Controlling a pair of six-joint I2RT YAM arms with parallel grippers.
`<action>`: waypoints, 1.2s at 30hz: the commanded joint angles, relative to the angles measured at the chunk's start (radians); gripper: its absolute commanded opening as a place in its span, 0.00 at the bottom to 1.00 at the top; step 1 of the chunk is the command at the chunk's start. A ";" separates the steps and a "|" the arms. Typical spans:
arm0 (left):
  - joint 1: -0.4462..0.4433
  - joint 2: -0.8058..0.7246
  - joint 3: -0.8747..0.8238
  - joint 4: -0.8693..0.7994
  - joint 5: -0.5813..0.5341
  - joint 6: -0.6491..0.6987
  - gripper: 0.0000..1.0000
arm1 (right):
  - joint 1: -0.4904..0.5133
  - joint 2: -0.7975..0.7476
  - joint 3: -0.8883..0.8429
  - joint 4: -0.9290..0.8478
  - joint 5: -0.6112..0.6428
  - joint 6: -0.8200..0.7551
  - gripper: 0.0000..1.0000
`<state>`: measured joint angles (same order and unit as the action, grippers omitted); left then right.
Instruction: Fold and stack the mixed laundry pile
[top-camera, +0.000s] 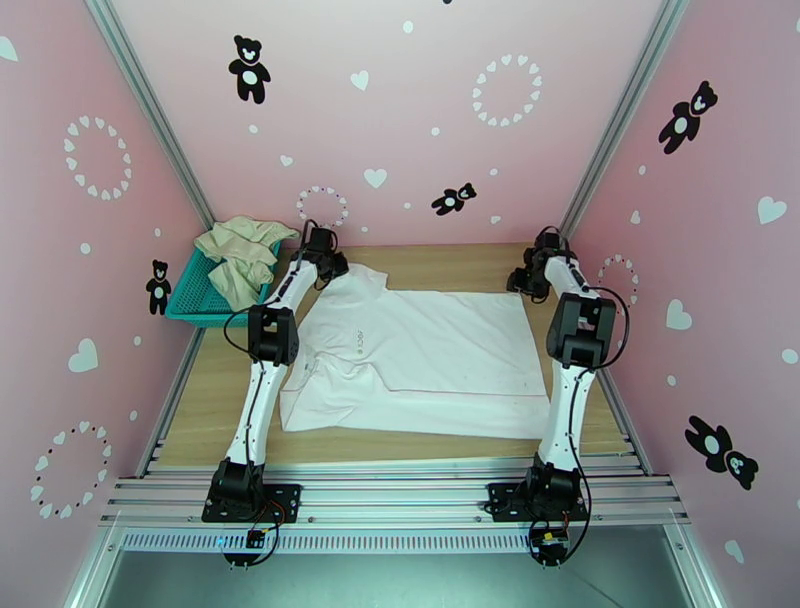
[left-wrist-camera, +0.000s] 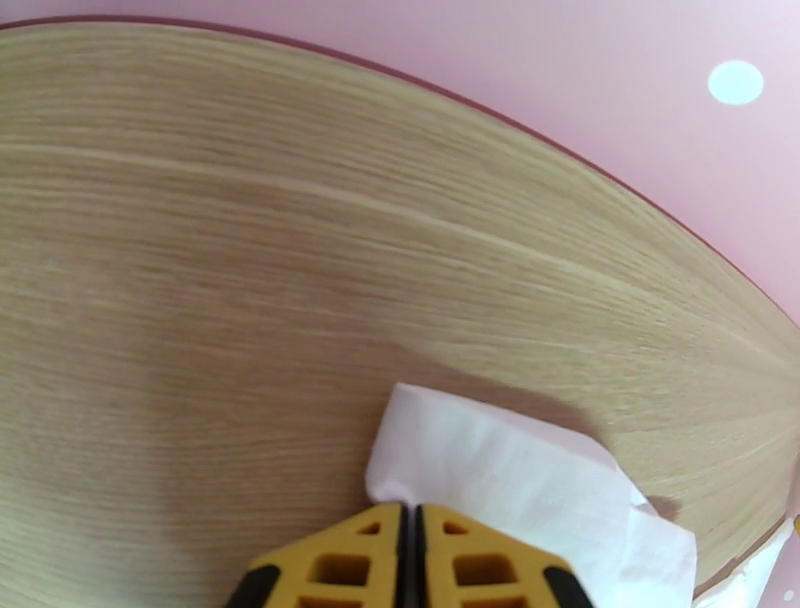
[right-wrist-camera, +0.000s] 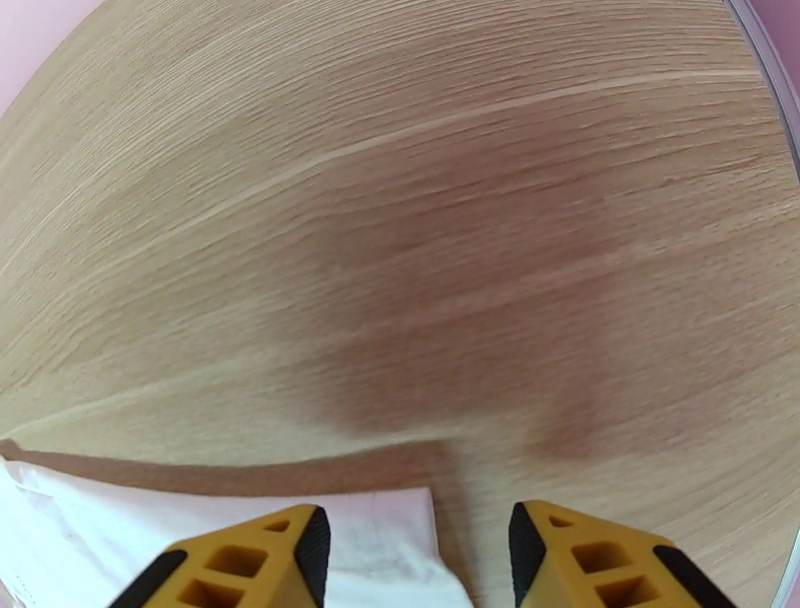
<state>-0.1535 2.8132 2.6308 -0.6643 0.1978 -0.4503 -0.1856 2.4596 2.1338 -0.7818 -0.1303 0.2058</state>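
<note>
White T-shirt (top-camera: 420, 350) lies flat, part-folded — cream garment (top-camera: 240, 255) crumpled in basket (top-camera: 190, 310)

Pretty sure this is a robot lab booth, not a real home. Pink walls (top-camera: 420, 100) with bear stickers (top-camera: 249, 68) and hearts (top-camera: 375, 178), aluminium frame rails (top-camera: 400, 495), plain wooden table (top-camera: 210, 400).

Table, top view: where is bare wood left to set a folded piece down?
Far strip of table between white T-shirt and back wall; left strip nearer than the teal basket. Centre is crowded by the shirt; right edge is narrow beside the right arm.
</note>
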 joint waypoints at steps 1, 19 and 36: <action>0.001 0.005 -0.020 0.057 0.046 0.002 0.08 | -0.001 0.071 0.065 -0.065 -0.009 -0.001 0.47; 0.031 -0.081 -0.087 0.218 0.205 0.008 0.00 | 0.003 0.088 0.161 -0.079 -0.081 0.041 0.07; 0.046 -0.157 -0.162 0.270 0.278 0.036 0.00 | -0.003 -0.009 0.132 -0.052 -0.167 0.097 0.00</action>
<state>-0.1165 2.7285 2.4870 -0.4175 0.4423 -0.4412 -0.1844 2.5420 2.2711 -0.8318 -0.2760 0.2840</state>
